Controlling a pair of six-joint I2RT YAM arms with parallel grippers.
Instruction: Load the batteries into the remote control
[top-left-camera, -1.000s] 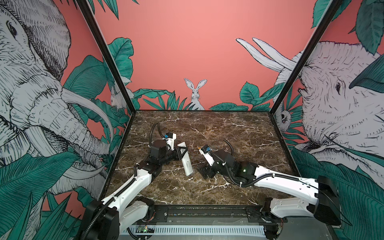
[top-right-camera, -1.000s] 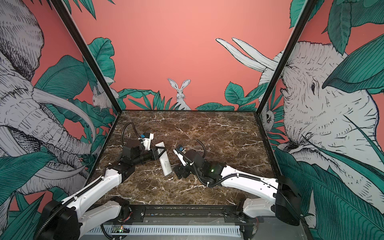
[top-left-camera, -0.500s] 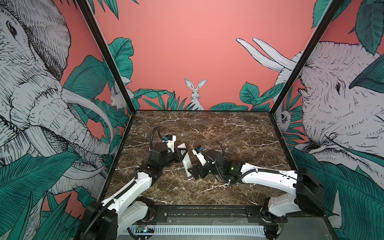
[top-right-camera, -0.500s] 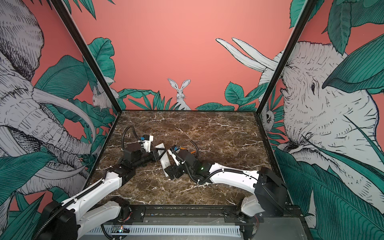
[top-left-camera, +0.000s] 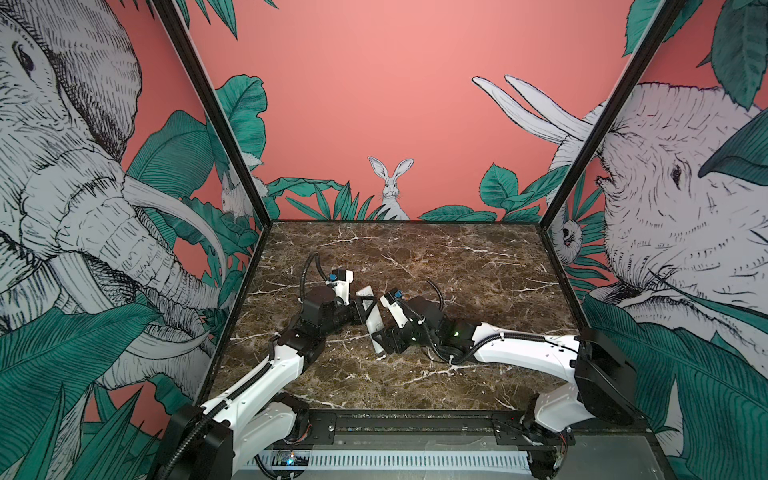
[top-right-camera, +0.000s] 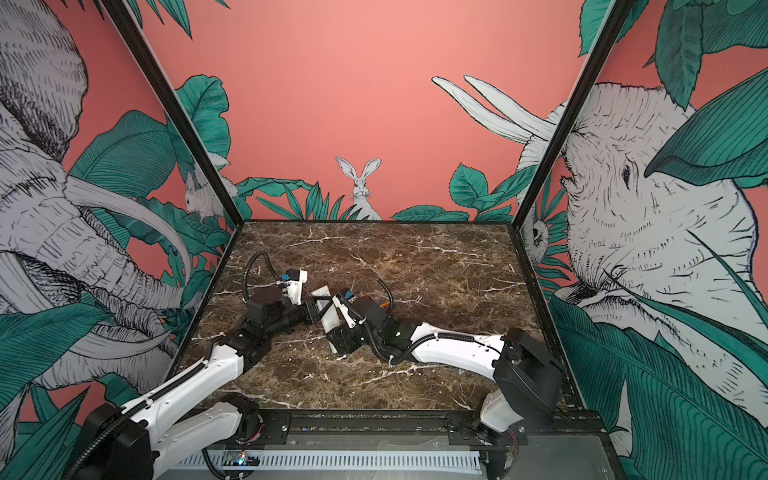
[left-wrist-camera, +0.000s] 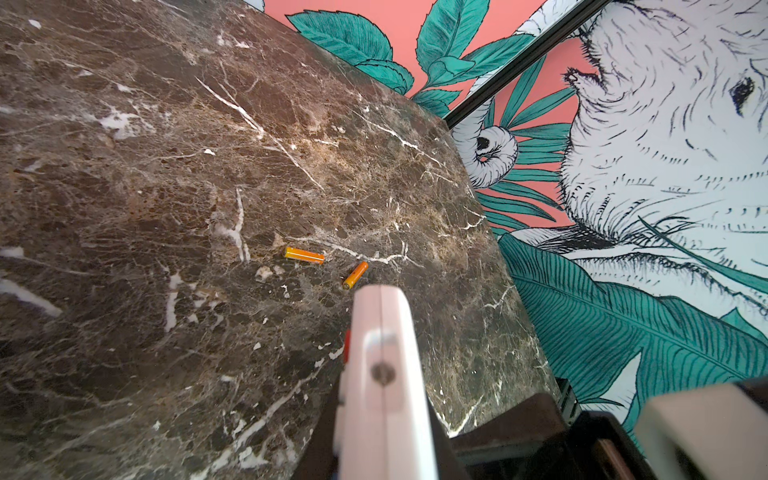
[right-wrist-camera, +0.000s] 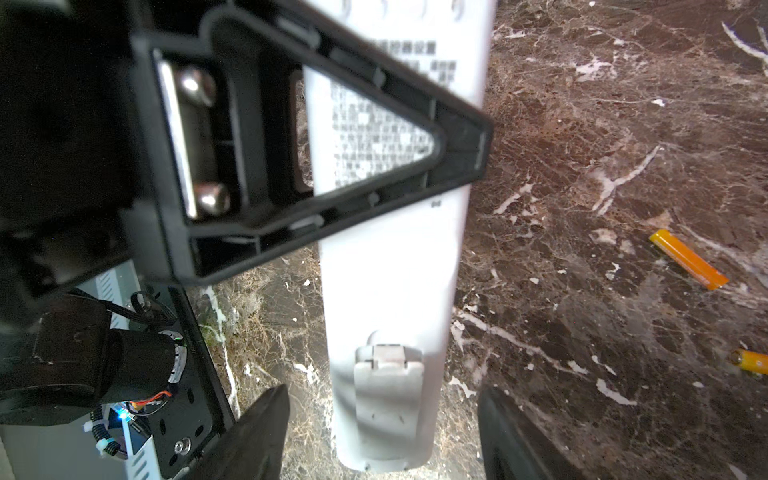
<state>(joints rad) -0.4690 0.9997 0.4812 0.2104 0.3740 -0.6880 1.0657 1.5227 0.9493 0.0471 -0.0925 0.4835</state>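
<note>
As right end effector (right-wrist-camera: 382, 399) straddles remote control (right-wrist-camera: 390, 270), gaps flank it

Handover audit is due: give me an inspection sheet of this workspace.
Surface: brown marble table.
Job's things: remote, cover looks closed; two batteries lying loose, apart.
Clutter: nothing seen.
Hands: left hand shut on remote; right hand open, fingers astride remote's end, gaps both sides.
Cables: two black cables loop upward, clear of the remote.
Surroundings: mural walls, elephants and a rabbit.
</note>
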